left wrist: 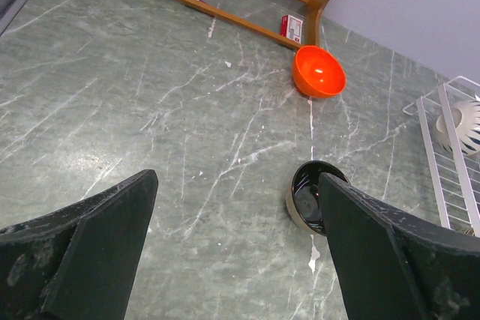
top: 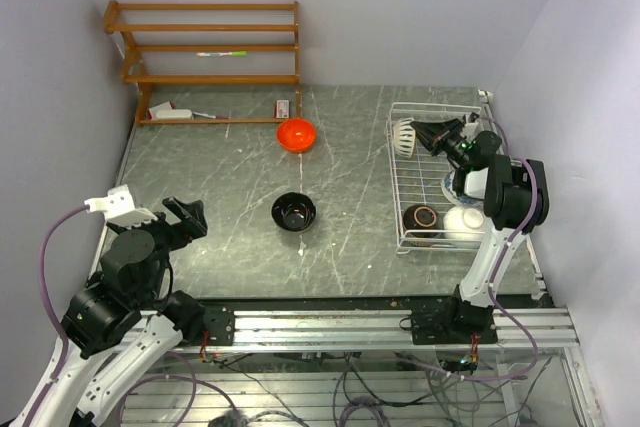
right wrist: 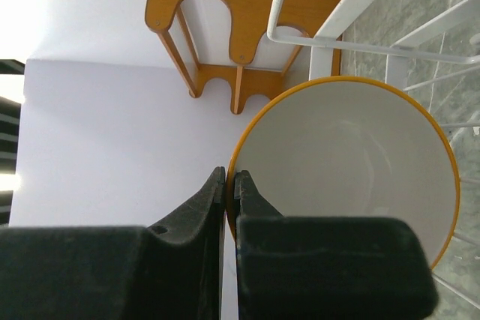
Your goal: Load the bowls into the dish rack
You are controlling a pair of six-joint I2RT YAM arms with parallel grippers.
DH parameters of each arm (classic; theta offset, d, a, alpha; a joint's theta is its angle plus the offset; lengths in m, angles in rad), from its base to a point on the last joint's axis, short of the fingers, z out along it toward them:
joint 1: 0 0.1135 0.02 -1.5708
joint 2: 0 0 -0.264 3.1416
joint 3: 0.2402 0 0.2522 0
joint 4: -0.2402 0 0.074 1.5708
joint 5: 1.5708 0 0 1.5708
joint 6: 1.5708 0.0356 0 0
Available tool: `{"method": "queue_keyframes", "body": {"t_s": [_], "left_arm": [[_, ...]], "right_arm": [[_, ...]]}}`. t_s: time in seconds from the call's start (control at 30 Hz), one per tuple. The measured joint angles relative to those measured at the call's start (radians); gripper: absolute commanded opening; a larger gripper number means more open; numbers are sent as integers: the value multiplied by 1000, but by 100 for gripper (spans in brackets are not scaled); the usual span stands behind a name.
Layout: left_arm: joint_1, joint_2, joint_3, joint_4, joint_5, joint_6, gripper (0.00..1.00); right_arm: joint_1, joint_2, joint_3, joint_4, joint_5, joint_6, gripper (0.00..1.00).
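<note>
We've got the right gripper point(top: 432, 135) pinched tight on the rim of the cream bowl point(top: 403, 135). The bowl stands on edge in the upper left corner of the dish rack point(top: 395, 197) at frame right, its mouth turned right toward the wrist and its ribbed back to the left. Lower in the rack sit the brown bowl point(top: 420, 217) and white bowl point(top: 463, 222), with the blue-and-white bowl point(top: 447, 185) mostly hidden by the arm. At lower left the left gripper point(top: 185, 217) hangs with its fingers wide apart, and the black bowl point(top: 293, 212) and orange-red bowl point(top: 296, 134) rest mouth-up mid-table.
</note>
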Motion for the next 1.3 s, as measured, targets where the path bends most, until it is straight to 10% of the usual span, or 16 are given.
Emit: {"method": "queue_keyframes", "body": {"t_s": [0.8, 1.3], "left_arm": [[0, 0, 0, 0, -1, 0, 99], [0, 0, 0, 0, -1, 0, 99]], "right_arm": [[-103, -34, -41, -165, 35, -150, 10], [-107, -120, -4, -522, 103, -414, 46]]}}
